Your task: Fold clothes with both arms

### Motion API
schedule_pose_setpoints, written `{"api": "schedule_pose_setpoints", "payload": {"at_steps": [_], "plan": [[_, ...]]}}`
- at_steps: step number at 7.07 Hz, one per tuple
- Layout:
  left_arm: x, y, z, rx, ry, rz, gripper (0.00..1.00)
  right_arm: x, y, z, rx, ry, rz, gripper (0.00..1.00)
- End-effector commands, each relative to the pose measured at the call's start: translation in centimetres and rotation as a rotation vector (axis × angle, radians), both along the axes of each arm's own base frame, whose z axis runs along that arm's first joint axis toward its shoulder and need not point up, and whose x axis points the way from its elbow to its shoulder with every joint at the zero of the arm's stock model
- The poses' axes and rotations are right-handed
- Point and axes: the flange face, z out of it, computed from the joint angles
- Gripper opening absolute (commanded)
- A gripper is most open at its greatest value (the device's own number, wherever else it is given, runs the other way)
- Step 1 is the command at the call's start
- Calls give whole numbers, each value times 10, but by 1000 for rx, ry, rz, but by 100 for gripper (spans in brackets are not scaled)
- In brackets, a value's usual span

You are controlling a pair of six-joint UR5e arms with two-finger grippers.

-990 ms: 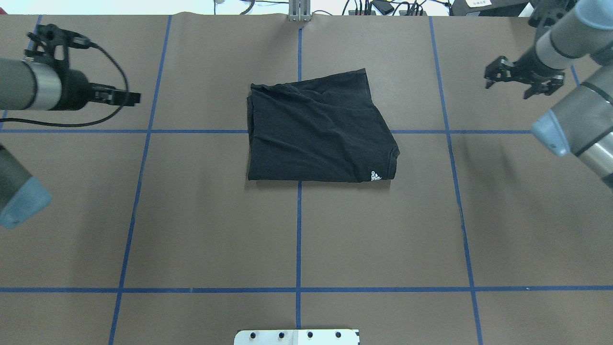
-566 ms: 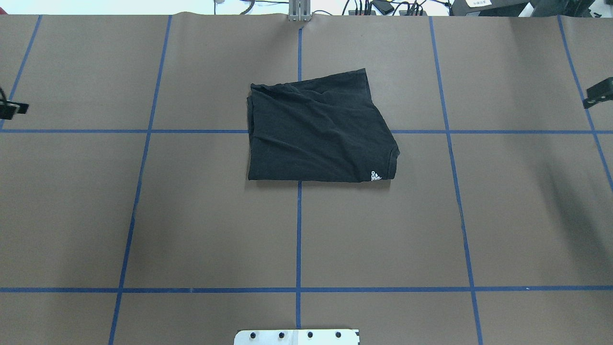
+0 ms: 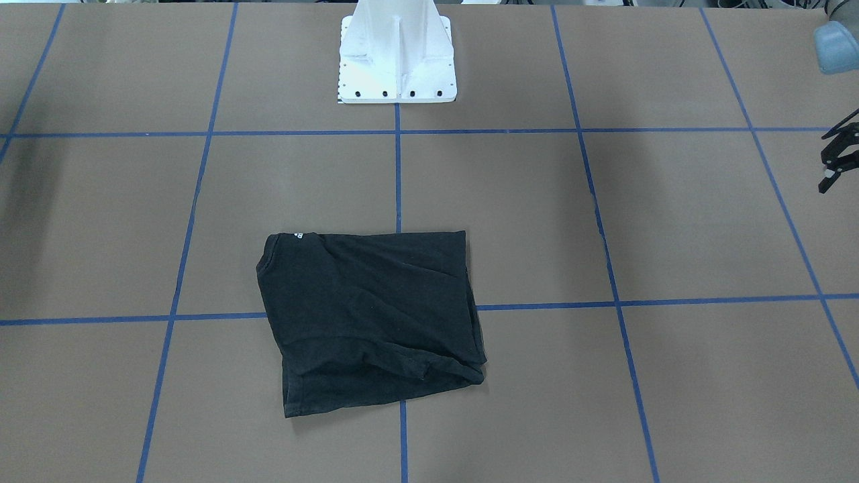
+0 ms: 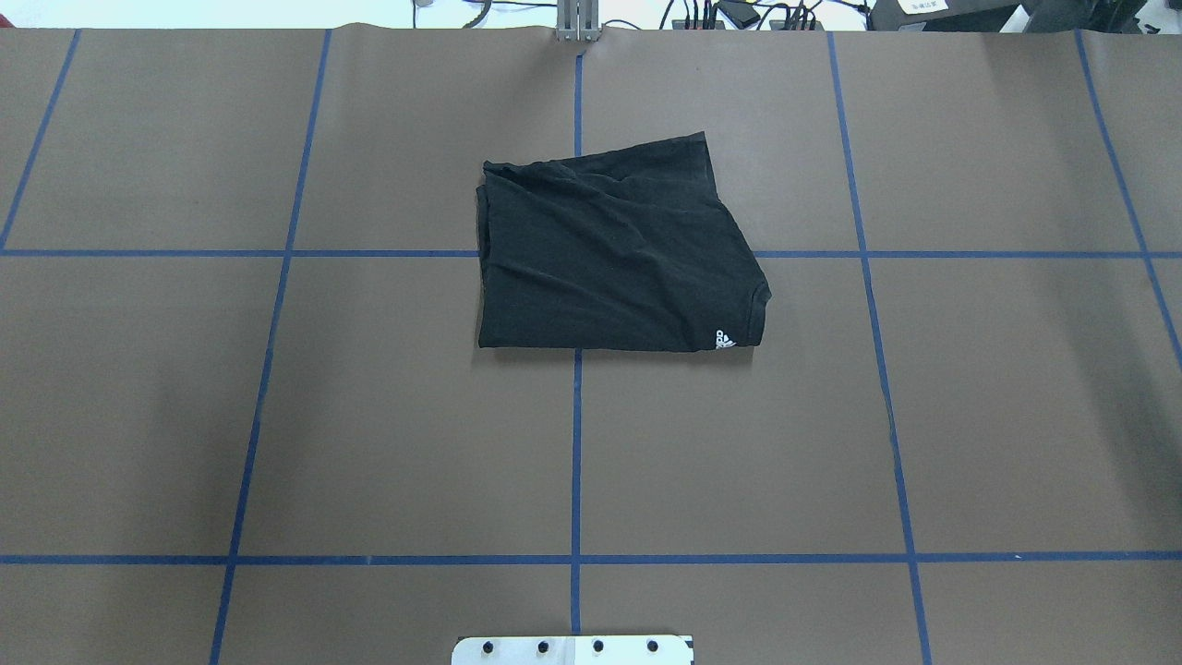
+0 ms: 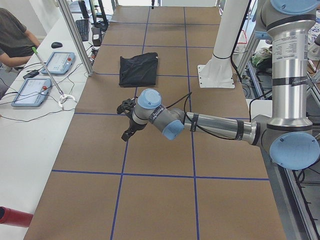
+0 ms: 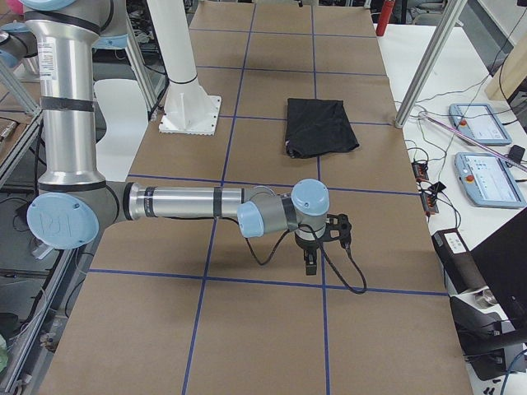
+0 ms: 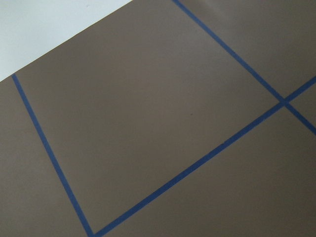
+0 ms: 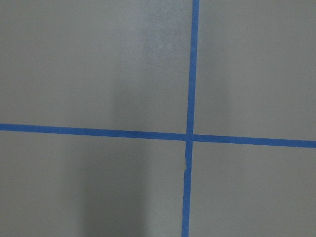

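The black T-shirt (image 4: 614, 254) lies folded into a rough rectangle at the middle of the table, plain black side up, with a small white logo (image 4: 726, 339) at its near right corner. The orbit print is hidden. It also shows in the front view (image 3: 369, 315) and both side views (image 5: 138, 69) (image 6: 319, 125). No gripper touches it. My left gripper (image 3: 827, 164) is at the front view's right edge, fingers spread, empty, far from the shirt; it also shows in the left view (image 5: 122, 124). My right gripper (image 6: 311, 265) hangs low over bare table, far from the shirt; I cannot tell whether it is open or shut.
The brown table cover carries a blue tape grid (image 4: 576, 462). The white base pedestal (image 3: 396, 60) stands at the robot's edge. Metal posts (image 5: 75, 35), tablets (image 5: 31, 91) and a seated operator (image 5: 12, 37) line the far side.
Both arms have swung outward and left the overhead view, the left to the left, the right to the right. The shirt has not moved.
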Motion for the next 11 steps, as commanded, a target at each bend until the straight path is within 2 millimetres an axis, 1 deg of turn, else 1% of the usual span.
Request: {"api": "schedule_pose_setpoints", "payload": {"at_steps": [1, 2, 3, 4, 5, 6, 7, 9, 10, 11], "plan": [[-19, 22, 25, -71, 29, -10, 100, -13, 5, 3, 6, 55, -26, 100], [-19, 22, 26, -84, 32, -16, 100, -15, 5, 3, 7, 54, -31, 100], [-19, 22, 26, -93, 32, -17, 100, -15, 5, -2, 14, 41, -31, 100], [-33, 26, 27, -133, 84, -22, 100, -16, 4, -13, 8, 39, -32, 100], [-51, 30, 28, -211, 147, -33, 100, -17, 5, -39, -44, 29, -38, 100], [-57, 29, 26, -204, 137, -52, 100, -14, 15, -41, -60, 33, -49, 100], [-57, 26, 24, -198, 137, -51, 100, -13, 21, -34, -65, 35, -63, 100], [-61, 24, 20, -182, 112, -70, 100, -12, 22, -34, -67, 28, -63, 100], [-66, 20, 19, -159, 49, -107, 100, -12, 21, -32, -70, 30, -63, 100], [-69, 23, 12, -146, 42, -116, 100, -12, 21, -31, -72, 28, -61, 100]]}}
